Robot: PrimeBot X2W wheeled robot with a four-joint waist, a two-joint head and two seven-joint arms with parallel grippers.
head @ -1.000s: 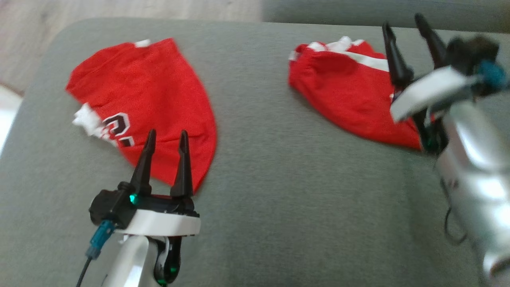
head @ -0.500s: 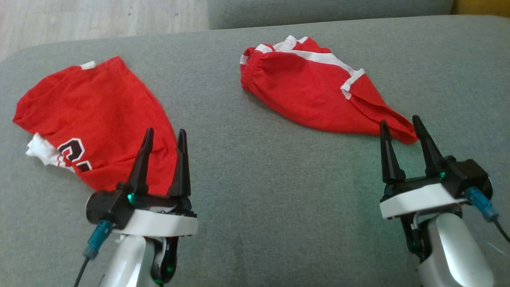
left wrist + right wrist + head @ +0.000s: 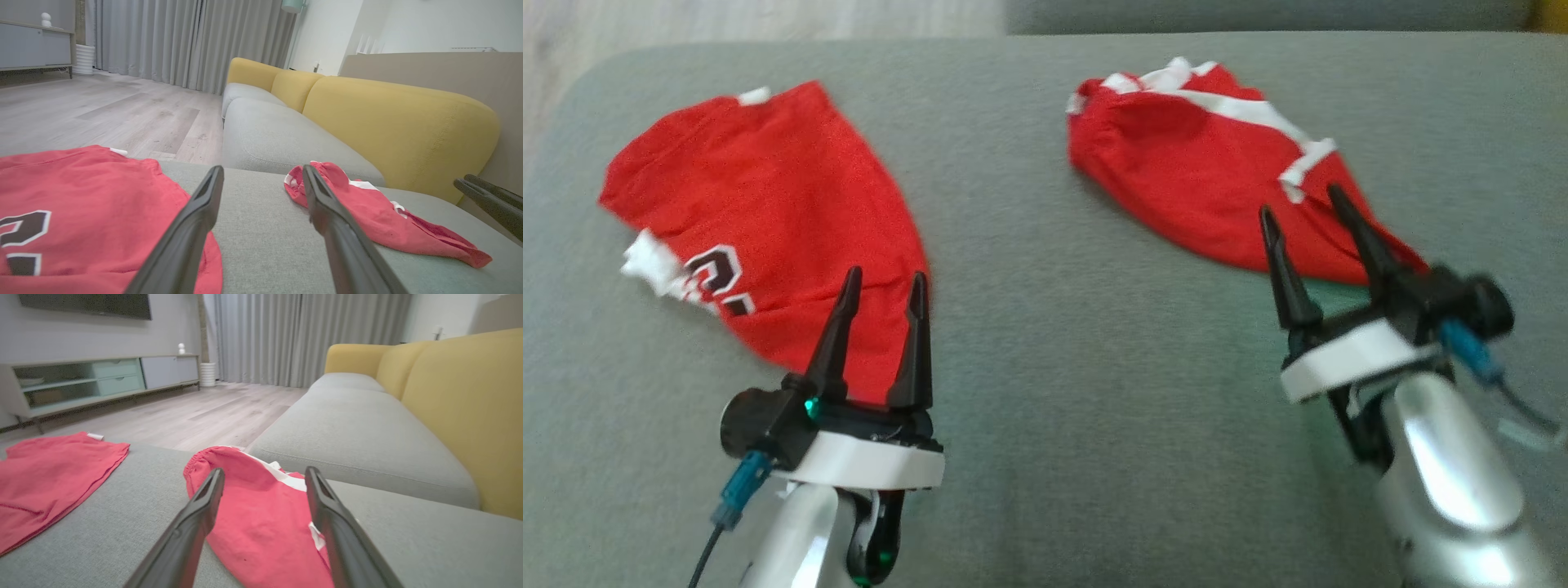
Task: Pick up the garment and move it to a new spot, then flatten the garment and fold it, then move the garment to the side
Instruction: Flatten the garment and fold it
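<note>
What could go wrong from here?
Two red garments lie on the grey fabric sofa cushion: a bunched red garment with white stripes by the open right fingers, and a red jersey with black-and-white lettering by the open left fingers. Either arm could take the wrong one.
A pinch near the striped garment's narrow end may catch one layer and drag it.
Fingers could snag the cushion.
</note>
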